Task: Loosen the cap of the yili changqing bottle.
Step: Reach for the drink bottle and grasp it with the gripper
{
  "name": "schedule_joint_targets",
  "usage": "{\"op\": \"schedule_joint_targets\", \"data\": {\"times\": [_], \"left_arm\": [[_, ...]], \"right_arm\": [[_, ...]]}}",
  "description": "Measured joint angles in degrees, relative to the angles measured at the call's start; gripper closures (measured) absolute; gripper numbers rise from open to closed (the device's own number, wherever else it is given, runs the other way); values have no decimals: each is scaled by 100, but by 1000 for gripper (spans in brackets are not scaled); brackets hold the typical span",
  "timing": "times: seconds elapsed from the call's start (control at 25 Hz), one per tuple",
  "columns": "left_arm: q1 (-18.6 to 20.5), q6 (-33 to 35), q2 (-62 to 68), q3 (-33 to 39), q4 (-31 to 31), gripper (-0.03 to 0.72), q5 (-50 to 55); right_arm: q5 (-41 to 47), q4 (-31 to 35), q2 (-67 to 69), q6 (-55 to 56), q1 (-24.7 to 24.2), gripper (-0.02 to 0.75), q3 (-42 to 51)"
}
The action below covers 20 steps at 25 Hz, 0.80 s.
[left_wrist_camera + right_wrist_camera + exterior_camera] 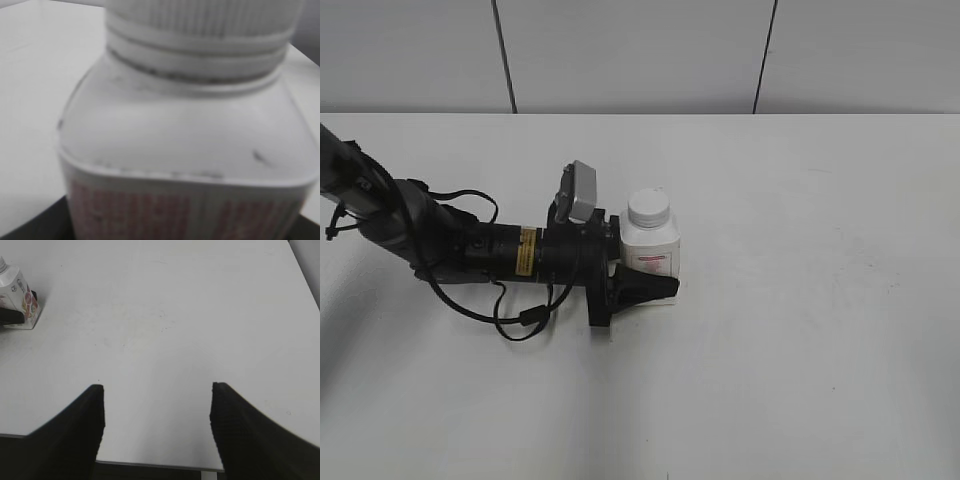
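Note:
The yili changqing bottle (650, 248) stands upright on the white table, white with a red-printed label. Its ribbed white cap (649, 206) sits on the neck. My left gripper (648, 285) reaches in from the left and is closed around the bottle's lower body, one black finger in front of it. In the left wrist view the bottle (185, 135) fills the frame, blurred, with the cap (200, 17) at the top edge. My right gripper (157, 387) is open and empty, far from the bottle (15, 292), which shows at the top left of its view.
The white table (820, 330) spreads wide to the right and front. Its near edge shows below the right fingers (150, 464). The left arm's black cables (520, 315) lie on the table on the left. A grey panelled wall (640, 50) stands behind.

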Motion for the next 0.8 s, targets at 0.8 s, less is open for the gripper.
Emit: {"op": "schedule_joint_targets", "data": {"times": [0.8], "left_arm": [[0, 29, 0, -5, 136, 269, -7]], "right_arm": [[0, -5, 0, 0, 0, 212, 0]]}}
